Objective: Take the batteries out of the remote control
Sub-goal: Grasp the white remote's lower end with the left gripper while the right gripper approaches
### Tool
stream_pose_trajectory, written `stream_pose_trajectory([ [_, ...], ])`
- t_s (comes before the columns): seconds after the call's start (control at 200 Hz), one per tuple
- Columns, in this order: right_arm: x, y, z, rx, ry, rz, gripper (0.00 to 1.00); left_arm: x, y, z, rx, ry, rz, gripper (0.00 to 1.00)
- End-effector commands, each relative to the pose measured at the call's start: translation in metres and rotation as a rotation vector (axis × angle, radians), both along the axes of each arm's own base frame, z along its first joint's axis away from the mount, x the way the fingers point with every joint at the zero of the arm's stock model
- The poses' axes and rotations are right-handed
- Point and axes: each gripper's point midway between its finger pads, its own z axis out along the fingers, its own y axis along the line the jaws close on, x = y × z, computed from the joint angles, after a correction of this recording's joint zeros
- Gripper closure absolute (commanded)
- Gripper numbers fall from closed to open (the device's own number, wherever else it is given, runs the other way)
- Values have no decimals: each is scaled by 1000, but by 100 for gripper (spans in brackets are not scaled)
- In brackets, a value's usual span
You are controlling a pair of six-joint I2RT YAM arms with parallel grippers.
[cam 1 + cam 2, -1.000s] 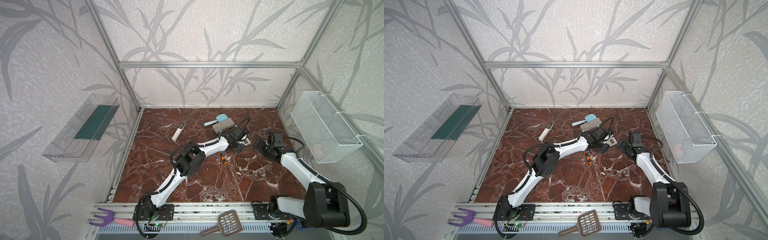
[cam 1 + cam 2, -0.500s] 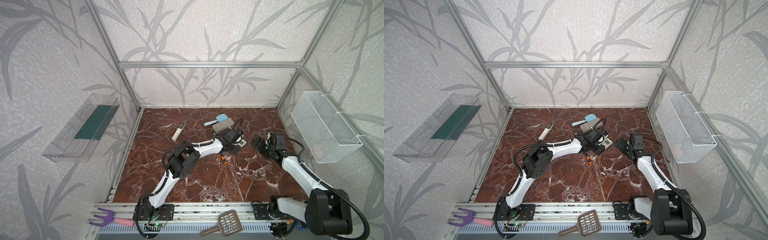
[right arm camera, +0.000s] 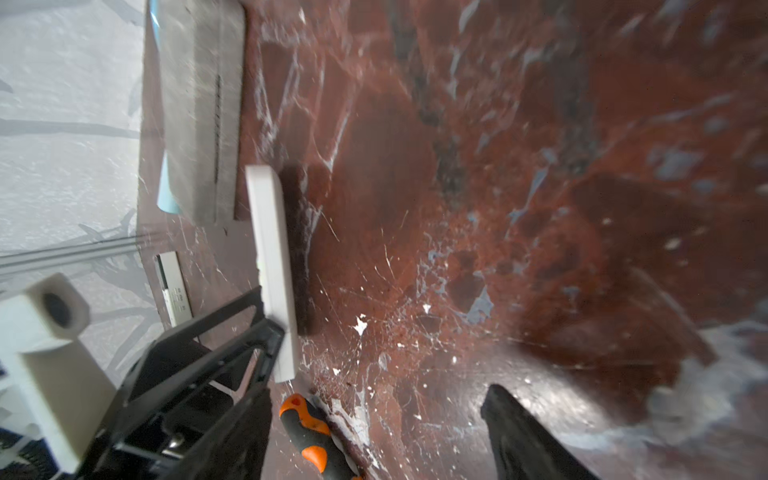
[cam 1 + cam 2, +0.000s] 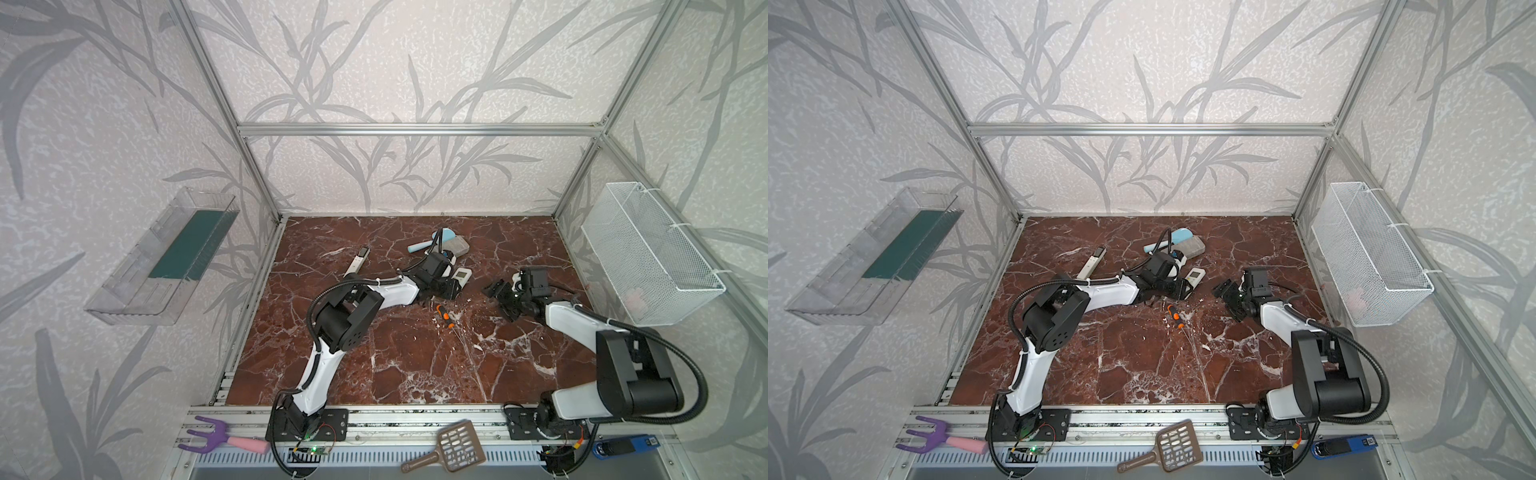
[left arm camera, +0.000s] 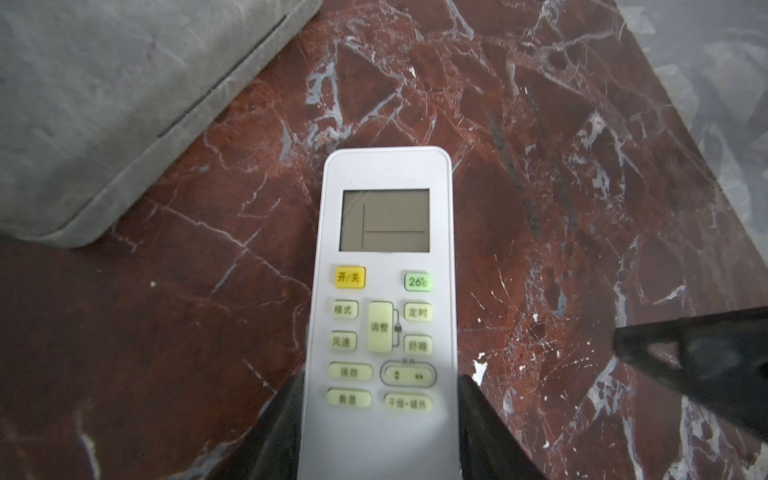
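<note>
The white remote control [image 5: 384, 291], buttons and blank screen facing up, fills the centre of the left wrist view. Its lower end is clamped between the black fingers of the left gripper [image 5: 378, 384], and its batteries are hidden. In a top view it sits just right of centre over the red marble table [image 4: 374, 353]. Near it the right gripper [image 3: 376, 395] hangs with jaws apart and empty, beside an orange-handled screwdriver [image 3: 307, 436].
</note>
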Motion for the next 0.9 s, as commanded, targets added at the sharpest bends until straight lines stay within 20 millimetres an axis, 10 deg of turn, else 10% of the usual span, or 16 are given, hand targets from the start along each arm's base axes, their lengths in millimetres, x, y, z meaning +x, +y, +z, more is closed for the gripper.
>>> stream_pose_trajectory([
  [0.0,21,26,17,55,-50,51,20,-5,-2,13,-64,17,7,49],
  [0.61,70,61,-16,-44,45,136,35,-3,4,13,-93,39,21,49],
  [0.895,72,78,-25,-42,52,182,62,-4,10,17,-85,21,18,45],
])
